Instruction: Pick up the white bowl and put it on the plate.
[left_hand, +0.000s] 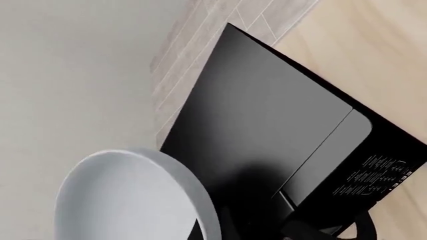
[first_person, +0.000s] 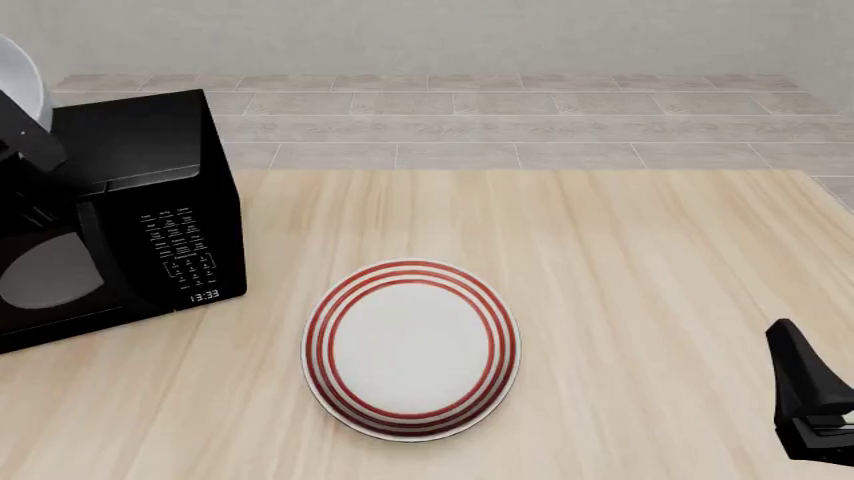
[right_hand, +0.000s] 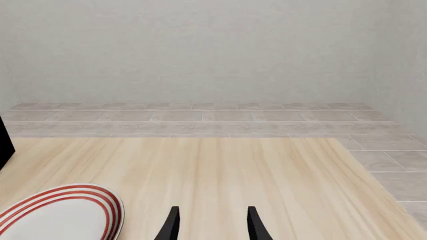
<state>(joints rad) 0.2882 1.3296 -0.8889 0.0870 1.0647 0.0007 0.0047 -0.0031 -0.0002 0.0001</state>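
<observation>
Now carrying: bowl aloft over microwave, left gripper's hold unseen, can't tell. Right gripper apart. Next: swing toward 4 o'clock, lower onto plate.

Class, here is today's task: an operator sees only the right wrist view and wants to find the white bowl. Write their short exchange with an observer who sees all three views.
Operator: I see only a slice of the plate and some table. Where is my target?
Observer: The white bowl is at the front view's far left edge, above the microwave.
Operator: Is it sitting on the microwave?
Observer: It seems not. In the left wrist view it hangs tilted, close to the camera, with the microwave's top below it.
Operator: Is the plate free?
Observer: Yes. The front view shows the whole plate with nothing on it.
</observation>
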